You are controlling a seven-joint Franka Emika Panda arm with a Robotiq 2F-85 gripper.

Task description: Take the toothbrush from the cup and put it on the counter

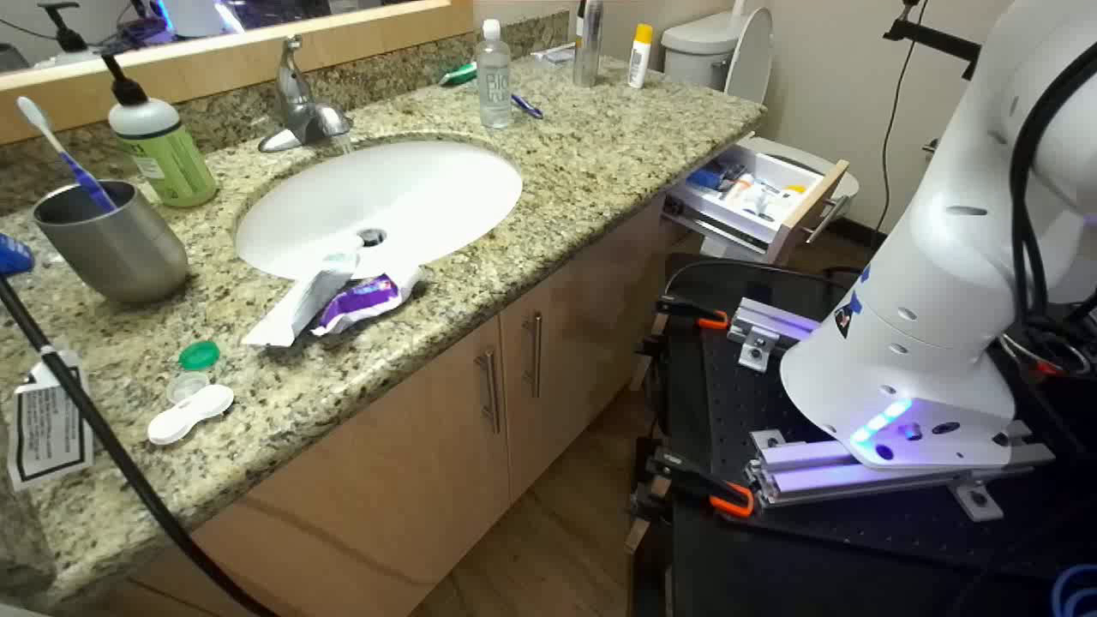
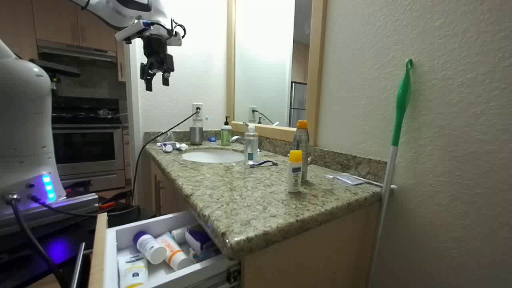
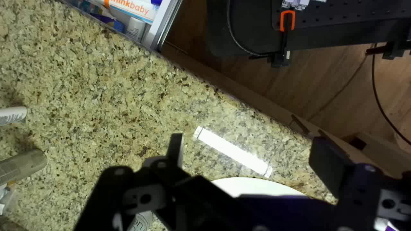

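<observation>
The gripper [image 2: 157, 82] hangs high above the tabletop [image 1: 591, 141], its jaws standing well apart. In the wrist view the front edge runs on a slant across the picture, with part of the white sink [image 1: 411, 188] showing low down. At the sink's rim, on the side of the front edge, lies crumpled purple-and-white packaging [image 1: 364, 298]. Toward the end of the tabletop away from the open drawer [image 2: 99, 248], the grey metal cup [image 1: 128, 248] stands upright. The toothbrush [image 1: 86, 182] is inside it, blue handle down and white head up, leaning on the rim toward the back edge. Just beside the cup, closer to the back edge, is a green soap bottle [image 1: 167, 158] with a dark pump. Near the front corner of that end lie a white lens case [image 1: 190, 413] and a green cap [image 1: 199, 355]. Beyond the sink, near the back edge, stands a clear bottle [image 1: 494, 86]; farther along, toward the drawer end, are a tall spray can [image 1: 588, 51] and, just beside it, a yellow-capped bottle [image 1: 638, 62]
</observation>
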